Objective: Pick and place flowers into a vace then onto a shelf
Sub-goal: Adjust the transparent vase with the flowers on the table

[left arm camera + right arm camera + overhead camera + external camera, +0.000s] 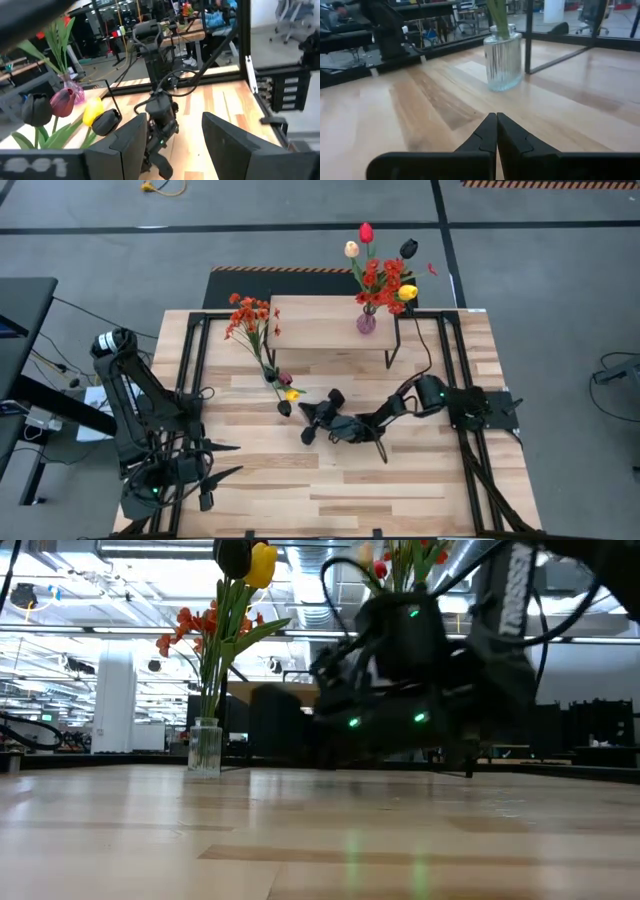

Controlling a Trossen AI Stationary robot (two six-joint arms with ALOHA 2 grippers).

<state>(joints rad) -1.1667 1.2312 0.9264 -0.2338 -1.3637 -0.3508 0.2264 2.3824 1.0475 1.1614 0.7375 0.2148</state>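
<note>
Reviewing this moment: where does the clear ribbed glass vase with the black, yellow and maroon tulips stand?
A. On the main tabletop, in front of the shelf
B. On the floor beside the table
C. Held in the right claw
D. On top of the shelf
A: the clear ribbed vase stands on the slatted tabletop in front of the shelf, ahead of the shut, empty right claw; only the small purple vase sits on the shelf.

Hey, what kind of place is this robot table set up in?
Probably a large open industrial lab or workshop: grey concrete floor with hazard-striped tape, exposed ceiling ducts and strip lights, and rows of workbenches and office chairs beyond the table.
</note>
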